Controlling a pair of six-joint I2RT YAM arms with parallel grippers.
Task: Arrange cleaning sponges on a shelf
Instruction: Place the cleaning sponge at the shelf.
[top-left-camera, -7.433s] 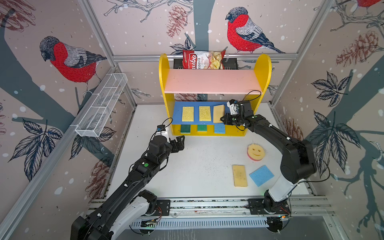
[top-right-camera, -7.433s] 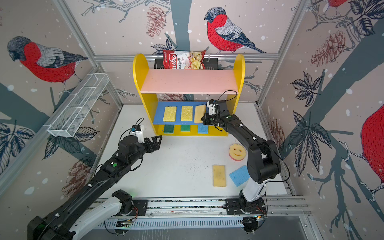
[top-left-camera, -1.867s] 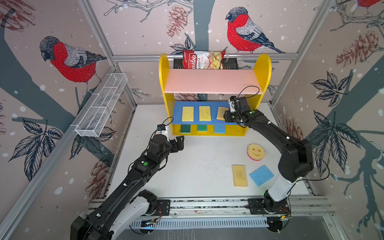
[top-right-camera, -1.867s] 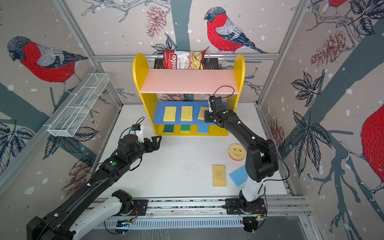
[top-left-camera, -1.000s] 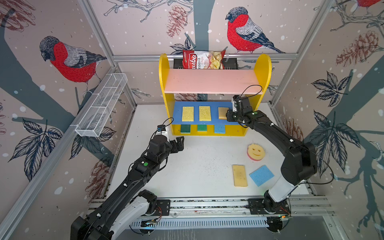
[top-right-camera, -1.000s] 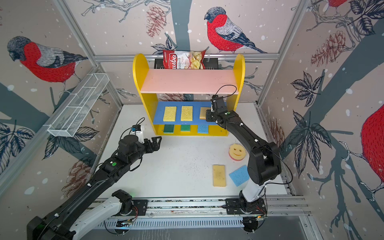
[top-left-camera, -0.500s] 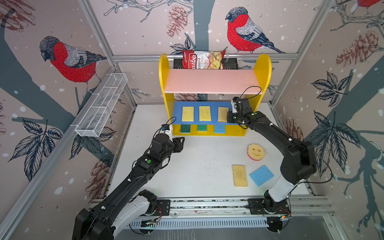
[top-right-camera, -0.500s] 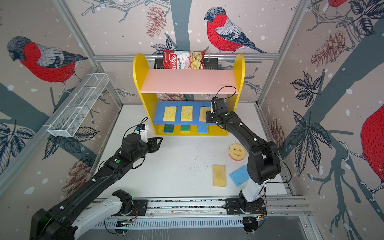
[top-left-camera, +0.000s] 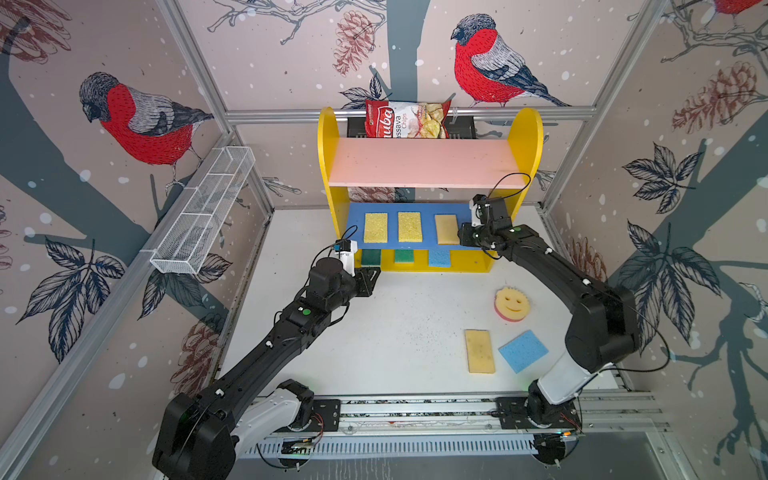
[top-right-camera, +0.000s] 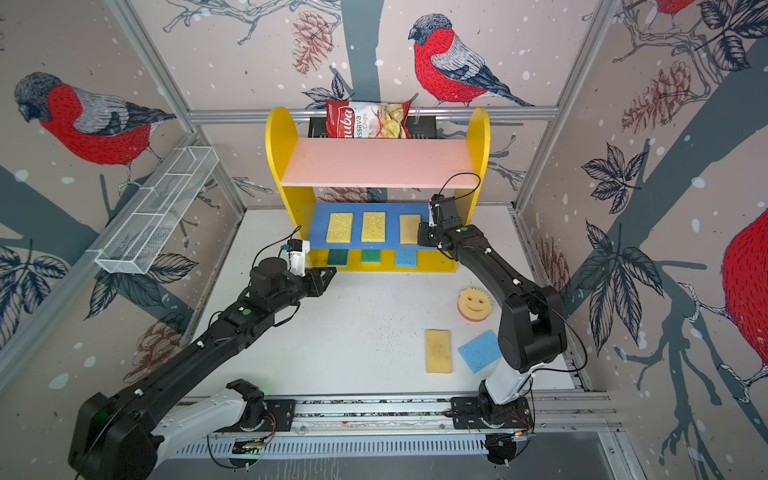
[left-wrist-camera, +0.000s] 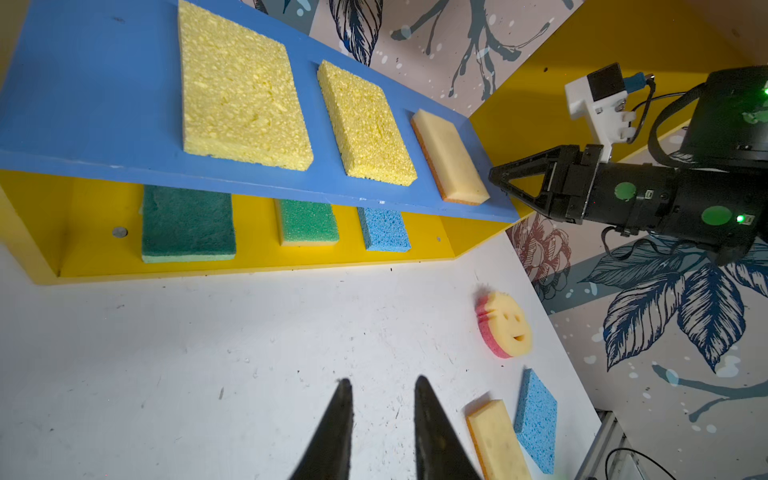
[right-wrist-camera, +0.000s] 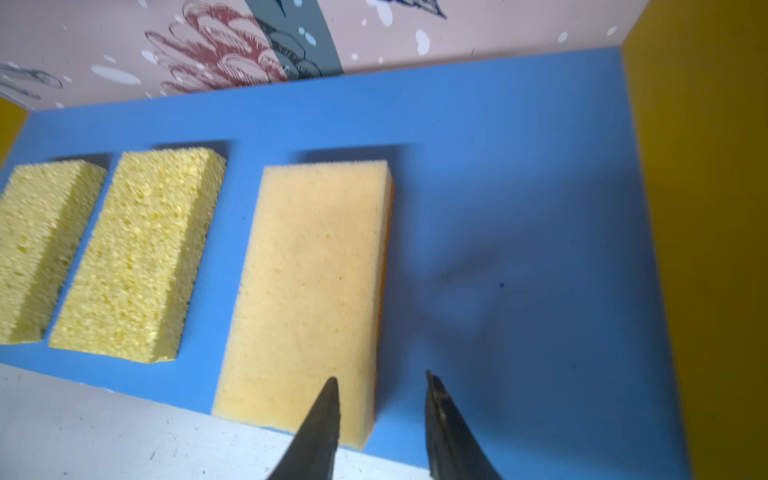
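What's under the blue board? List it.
On the yellow base under the blue board: a green sponge, a second green sponge and a blue sponge. Their far ends are hidden by the board.

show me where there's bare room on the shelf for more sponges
The pink top board is bare. On the blue middle board, a patch is free between the tan sponge and the right side panel, though the right gripper hovers at its front. On the yellow base, room lies right of the light blue sponge. Crowded: the blue board's middle.
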